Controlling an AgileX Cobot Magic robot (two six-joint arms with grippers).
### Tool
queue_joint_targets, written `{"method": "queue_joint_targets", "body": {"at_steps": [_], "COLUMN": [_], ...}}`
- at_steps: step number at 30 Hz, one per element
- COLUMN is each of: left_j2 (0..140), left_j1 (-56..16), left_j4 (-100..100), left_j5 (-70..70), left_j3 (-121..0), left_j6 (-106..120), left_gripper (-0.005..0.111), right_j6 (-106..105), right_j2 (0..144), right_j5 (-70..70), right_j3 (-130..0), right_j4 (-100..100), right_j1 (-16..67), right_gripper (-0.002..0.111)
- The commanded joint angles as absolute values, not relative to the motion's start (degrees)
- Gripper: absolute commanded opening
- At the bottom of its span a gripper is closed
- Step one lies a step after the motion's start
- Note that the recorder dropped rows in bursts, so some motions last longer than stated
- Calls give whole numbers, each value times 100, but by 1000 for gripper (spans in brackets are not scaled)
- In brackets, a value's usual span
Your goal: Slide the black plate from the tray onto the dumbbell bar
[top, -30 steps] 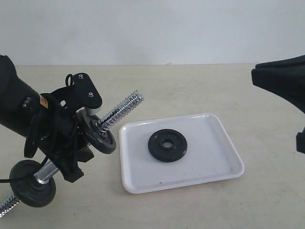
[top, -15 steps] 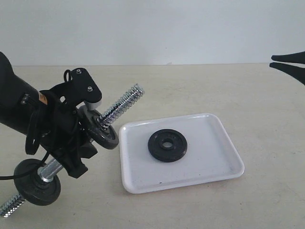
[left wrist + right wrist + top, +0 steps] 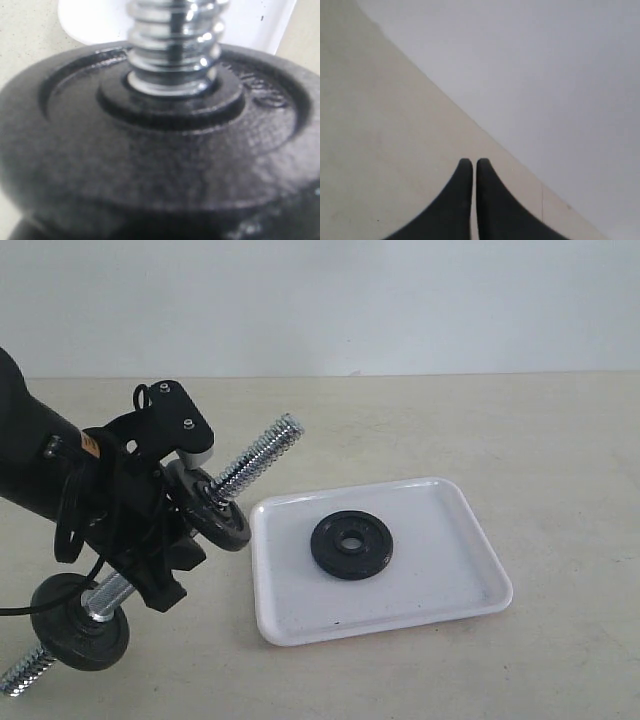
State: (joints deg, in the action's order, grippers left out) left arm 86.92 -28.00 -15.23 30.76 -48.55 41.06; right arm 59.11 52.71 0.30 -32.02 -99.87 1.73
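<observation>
1. Jaws of the left gripper (image 3: 148, 552) are clamped on the middle of the dumbbell bar (image 3: 255, 462), between two black discs. The gripper's own body hides most of the fingers from us.
2. Jaws of the right gripper (image 3: 474, 167) are pressed together with nothing between them. We see only its two dark fingertips above the beige table (image 3: 380, 150). This gripper does not appear in the exterior view.
3. We see the bar held tilted above the table, beside the short side of the tray (image 3: 460, 570). Its free threaded end is raised and points over the tray's nearest corner.
4. One disc (image 3: 215, 522) sits on the bar just beside that corner of the tray. The second disc (image 3: 80, 625) sits low on the other end, well apart from the tray. We cannot tell if it touches the table.
5. We find the black plate (image 3: 372, 550) lying flat near the middle of the tray, apart from the rim, and nothing touches it.
6. From the left wrist, the nearer disc (image 3: 160, 165) fills the view, with the threaded bar (image 3: 172, 45) through its hole and a white piece of the tray (image 3: 90, 20) behind.
</observation>
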Motion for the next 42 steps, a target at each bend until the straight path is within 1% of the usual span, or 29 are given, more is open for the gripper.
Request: {"method": "queue_joint_targets", "body": {"at_steps": [1, 5, 8, 10, 15, 19, 22, 32, 35, 38, 42], "left_j2": [8398, 8398, 8398, 8398, 8398, 8398, 8398, 8398, 8398, 8398, 8384], "left_j1": [-2825, -2825, -2825, -2825, -2825, -2825, -2825, -2825, -2825, -2825, -2825], "left_j4": [-1865, -1865, -1931, -1992, -2073, -2084, -2164, -2208, -2299, -2339, -2327], "left_j5": [2433, 2443, 2443, 2410, 2384, 2384, 2359, 2374, 2374, 2362, 2373], "left_j3": [-5071, -5071, -5071, -5071, -5071, -5071, -5071, -5071, -5071, -5071, -5071], "left_j6": [4094, 4094, 4094, 4094, 4133, 4158, 4158, 4158, 4158, 4158, 4158], "left_gripper": [4, 4, 4, 4, 4, 4, 4, 4, 4, 4, 4], "right_j6": [6974, 6764, 5855, 4602, 1034, -1561, -3413, -3289, -2765, -2384, -2412], "right_j2": [5268, 5268, 5268, 5268, 5268, 5268, 5268, 5268, 5413, 5914, 7096], "right_j5": [619, 882, 1567, 1933, 2268, 2938, 3695, 3552, 3444, 3402, 3390], "right_j3": [-3468, -3496, -3496, -3496, -3467, -3467, -3467, -3467, -3467, -3478, -3653], "right_j4": [-8634, -6687, -5337, -4735, -4069, -3389, -2319, 523, 584, 651, 1222], "right_j1": [178, 178, 178, 178, 294, 736, 1125, 1186, 1186, 1186, 1195], "right_gripper": [0, 0, 0, 0, 0, 0, 0, 0, 0, 0, 0]}}
